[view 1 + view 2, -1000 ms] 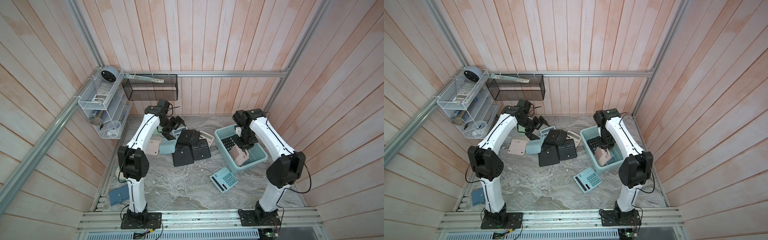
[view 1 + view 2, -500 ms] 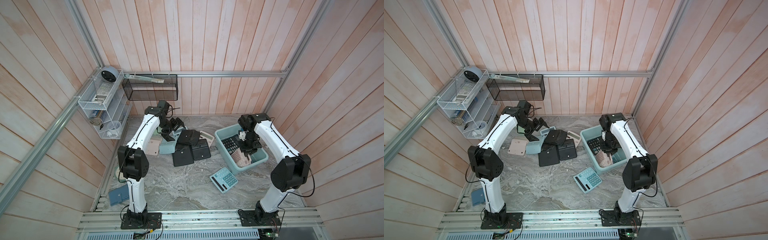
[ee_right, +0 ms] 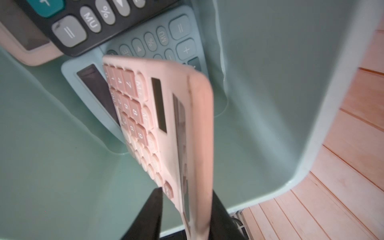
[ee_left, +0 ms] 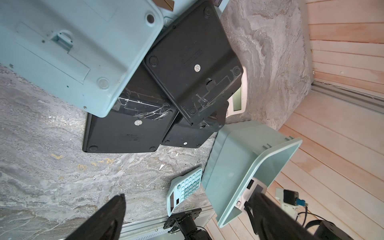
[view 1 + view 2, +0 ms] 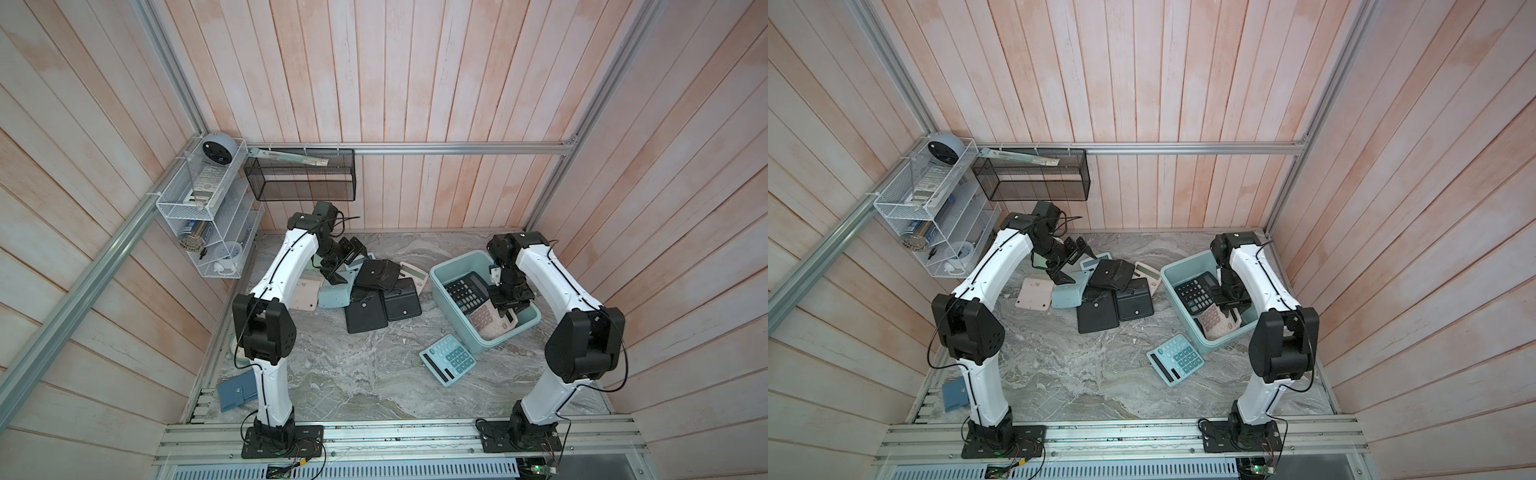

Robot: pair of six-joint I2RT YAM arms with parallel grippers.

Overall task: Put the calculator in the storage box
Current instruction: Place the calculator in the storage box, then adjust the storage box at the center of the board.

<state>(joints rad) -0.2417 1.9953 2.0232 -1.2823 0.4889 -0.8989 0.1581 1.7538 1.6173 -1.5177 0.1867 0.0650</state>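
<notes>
The light teal storage box [image 5: 457, 261] [image 5: 1187, 261] stands at the table's right. A black calculator [image 5: 465, 291] lies in it, partly over a teal one [image 3: 158, 41]. My right gripper [image 5: 509, 309] [image 3: 187, 192] is low inside the box, jaws parted around the top edge of a pink calculator [image 5: 488, 322] [image 3: 166, 116]. The pink calculator stands on edge, blurred, with a gap at its key side. My left gripper [image 5: 345, 266] [image 4: 187, 197] hangs wide open and empty over a pile of face-down calculators [image 5: 376, 274].
A teal calculator [image 5: 448, 359] lies face up on the table just in front of the box. The pile holds black, light blue [image 5: 334, 293], pink and white units. A black mesh basket [image 5: 301, 180] and a white wire shelf [image 5: 195, 199] hang on the walls.
My right arm has carried the pink calculator lower and further into the box, and its jaws have parted from the shut grip. The left arm has barely moved.
</notes>
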